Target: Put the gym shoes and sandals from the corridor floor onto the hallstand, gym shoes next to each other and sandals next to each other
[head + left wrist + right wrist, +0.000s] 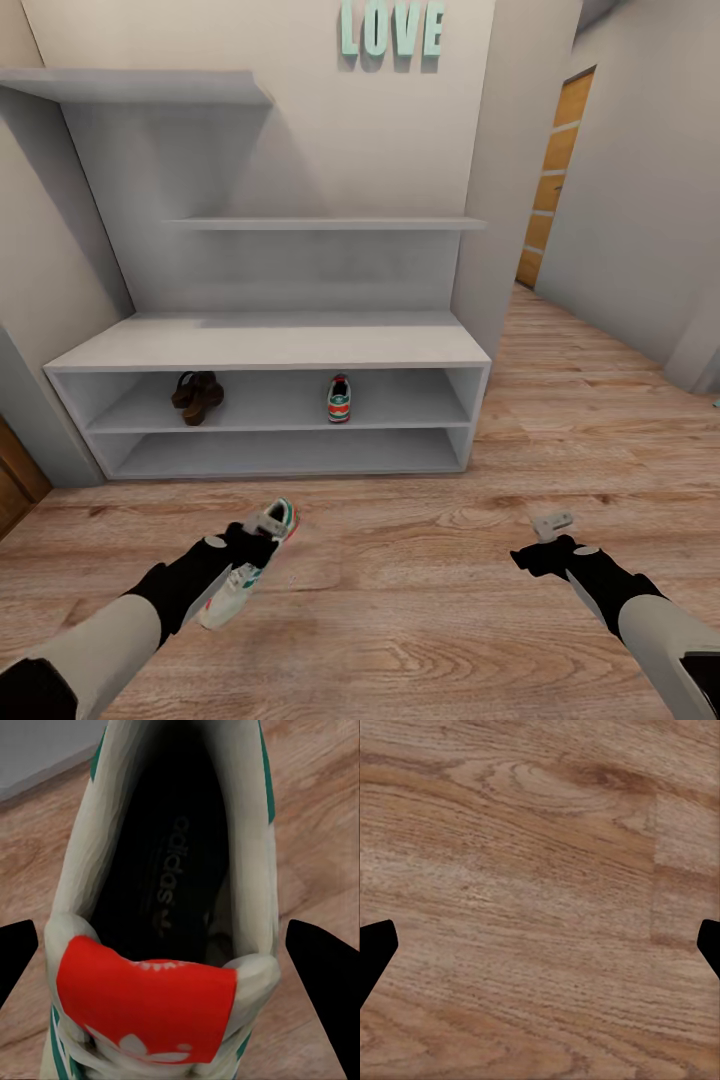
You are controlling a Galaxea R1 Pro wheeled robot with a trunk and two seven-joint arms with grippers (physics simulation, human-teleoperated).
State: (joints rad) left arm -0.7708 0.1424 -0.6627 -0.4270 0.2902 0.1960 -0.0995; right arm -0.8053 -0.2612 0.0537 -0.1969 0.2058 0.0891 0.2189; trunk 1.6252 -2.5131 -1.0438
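One gym shoe (243, 572), white with teal and red trim, hangs just above the corridor floor (420, 610) with my left gripper (262, 535) shut on its heel end. In the left wrist view the shoe (172, 870) fills the gap and both black fingers (322, 990) press its sides. The other gym shoe (339, 399) stands on the upper low shelf of the hallstand (270, 342), right of centre. The two brown sandals (197, 397) sit together on the same shelf at the left. My right gripper (552, 522) is open over bare floor (540, 870).
The hallstand's bottom shelf (280, 452) and its flat top hold nothing. A wood-panel door (552, 180) stands down the corridor at the back right, and a brown door (15, 485) is at the left edge. Teal LOVE letters (392, 28) hang on the wall.
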